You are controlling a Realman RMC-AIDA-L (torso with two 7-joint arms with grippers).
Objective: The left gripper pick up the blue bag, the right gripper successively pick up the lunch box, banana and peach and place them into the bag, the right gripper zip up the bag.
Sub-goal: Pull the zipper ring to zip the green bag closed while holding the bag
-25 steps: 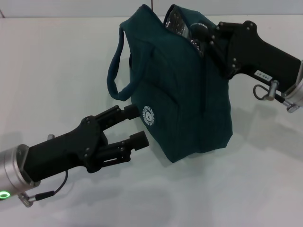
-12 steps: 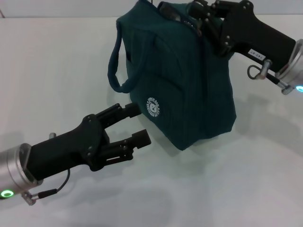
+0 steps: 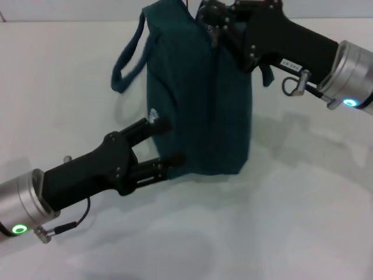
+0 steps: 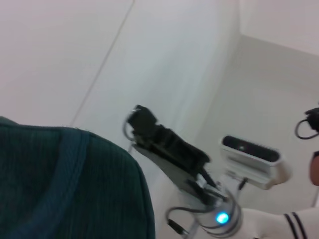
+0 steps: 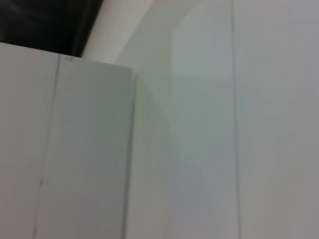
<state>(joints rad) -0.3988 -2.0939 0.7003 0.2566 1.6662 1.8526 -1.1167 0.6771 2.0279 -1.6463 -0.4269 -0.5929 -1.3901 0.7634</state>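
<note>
the large dark teal-green fabric bag with loop handles stands upright on the white table, its long axis running up and down, its top seam at the far edge of the head view. the black two-fingered right gripper sits right at that top seam, reaching in from the right side, so it is the nearer arm for the zipper. whether its fingers are pinched on the pull i cannot tell; they are hidden against the fabric. any zip stroke would, in my judgement, have to travel along that top edge.

the black two-fingered left gripper comes in low from the near left, its fingers spread apart, their tips touching or just beside the bag's near face, next to the partly hidden white logo. it grips nothing.

against half a second ago, the bag has turned and shifted left, now showing a narrower face with no foil lining visible at the top, and the right gripper has moved further left over it. the lunch box, banana and peach are not seen.
</note>
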